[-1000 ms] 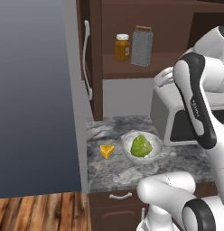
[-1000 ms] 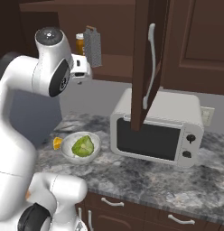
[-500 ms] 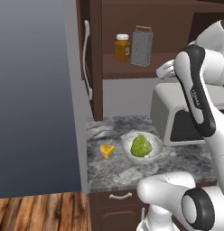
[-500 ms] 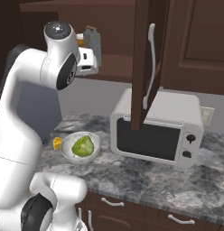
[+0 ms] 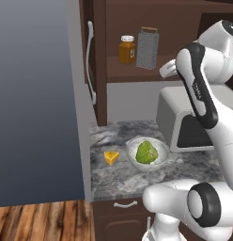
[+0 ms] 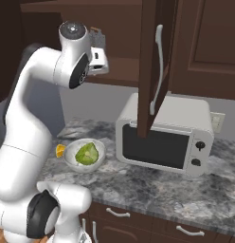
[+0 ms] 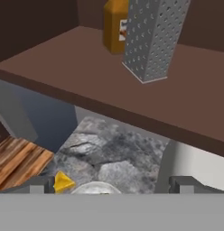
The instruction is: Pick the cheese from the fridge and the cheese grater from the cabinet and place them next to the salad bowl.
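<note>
Pincer (image 7: 112, 184) open, facing grater (image 7: 152, 38).

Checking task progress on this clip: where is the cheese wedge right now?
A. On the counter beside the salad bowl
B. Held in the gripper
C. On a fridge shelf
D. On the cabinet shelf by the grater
A: the cheese lies on the counter just beside the salad bowl, while the grater stands on the cabinet shelf.

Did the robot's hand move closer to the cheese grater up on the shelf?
Yes. In the right base view the gripper has risen toward the cabinet shelf, nearer the cheese grater, which stands untouched beside the amber jar.
</note>
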